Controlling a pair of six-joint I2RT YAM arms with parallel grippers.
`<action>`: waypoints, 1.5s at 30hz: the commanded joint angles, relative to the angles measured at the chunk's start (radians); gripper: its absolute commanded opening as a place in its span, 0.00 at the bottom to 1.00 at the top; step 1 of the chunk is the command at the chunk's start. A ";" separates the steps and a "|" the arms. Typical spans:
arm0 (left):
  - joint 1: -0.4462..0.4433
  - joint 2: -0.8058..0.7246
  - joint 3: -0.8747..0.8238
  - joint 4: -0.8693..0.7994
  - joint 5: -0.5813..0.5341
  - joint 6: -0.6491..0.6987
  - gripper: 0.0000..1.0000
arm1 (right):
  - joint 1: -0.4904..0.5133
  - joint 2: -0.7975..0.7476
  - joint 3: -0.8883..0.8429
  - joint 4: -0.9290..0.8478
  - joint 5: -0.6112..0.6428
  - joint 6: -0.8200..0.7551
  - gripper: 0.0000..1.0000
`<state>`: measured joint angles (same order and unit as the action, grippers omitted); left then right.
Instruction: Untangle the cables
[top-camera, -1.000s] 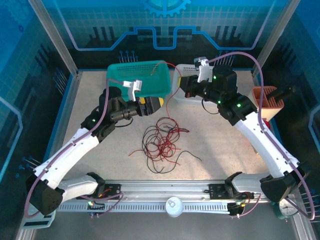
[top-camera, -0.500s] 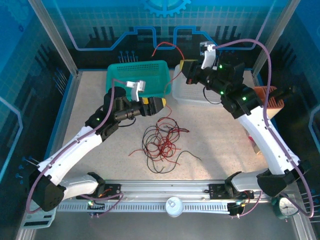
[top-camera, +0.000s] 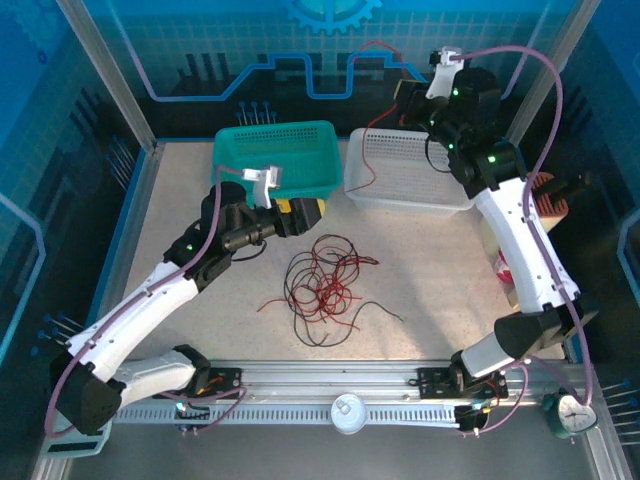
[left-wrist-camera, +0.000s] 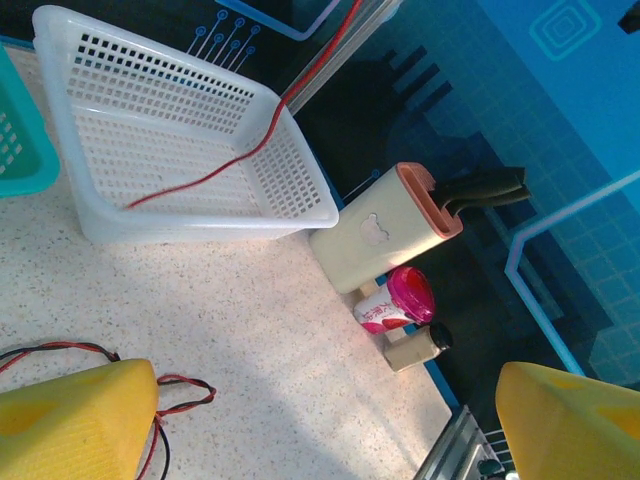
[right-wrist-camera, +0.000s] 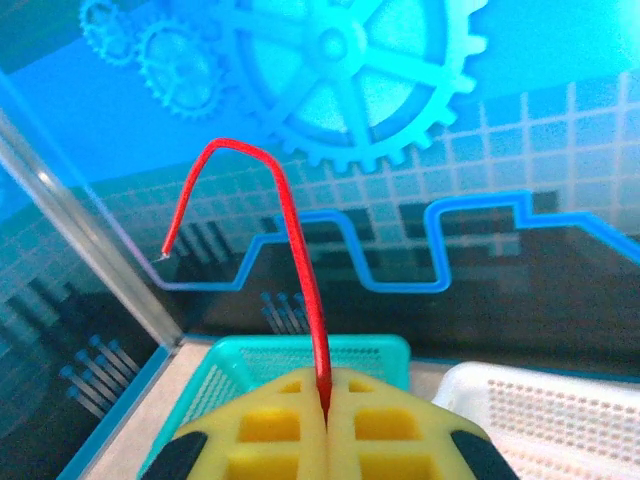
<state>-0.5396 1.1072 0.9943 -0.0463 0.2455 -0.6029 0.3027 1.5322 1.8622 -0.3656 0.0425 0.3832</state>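
Cables (top-camera: 322, 280) in red and black lie in a loose tangle on the middle of the speckled surface (top-camera: 450, 270), with a few loose ends trailing toward the near edge. One red cable (right-wrist-camera: 302, 280) is apart from the heap. The right gripper (right-wrist-camera: 325, 410) is raised high above the back of the surface, and its yellow jaws are pressed together on this strand. Above the jaws, the free end rises and bends over in an arch against the blue back wall. In the overhead view, the rest of the strand hangs down into the white basket (top-camera: 410, 165). The left wrist view shows it hanging in front of the basket's far rim and the mesh floor.

The left gripper (top-camera: 318, 210) is just in front of the teal basket (top-camera: 275, 160) and just behind the tangle. Its jaws are spread wide with nothing between them. In its wrist view, a red and black loop of the tangle shows beside one yellow finger (left-wrist-camera: 80, 420).

The teal basket sits beside the white one along the back of the surface. Past the white basket's right end stand a cream knife block (left-wrist-camera: 385, 230) with black handles sticking out, a pink-lidded jar (left-wrist-camera: 400, 300) and a small bottle (left-wrist-camera: 418, 348) with a dark cap.
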 joint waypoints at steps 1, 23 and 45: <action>-0.006 -0.008 -0.023 0.012 -0.023 -0.012 0.90 | -0.052 0.057 0.055 0.081 0.020 -0.033 0.00; -0.006 0.125 -0.004 0.079 0.029 -0.029 0.93 | -0.126 0.471 0.140 0.001 0.157 -0.235 0.00; -0.008 0.093 -0.007 0.053 0.015 -0.032 0.94 | -0.235 0.564 -0.041 -0.261 0.106 0.076 0.00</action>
<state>-0.5400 1.2297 0.9836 0.0055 0.2584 -0.6289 0.0929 2.0521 1.8011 -0.5495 0.1719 0.3862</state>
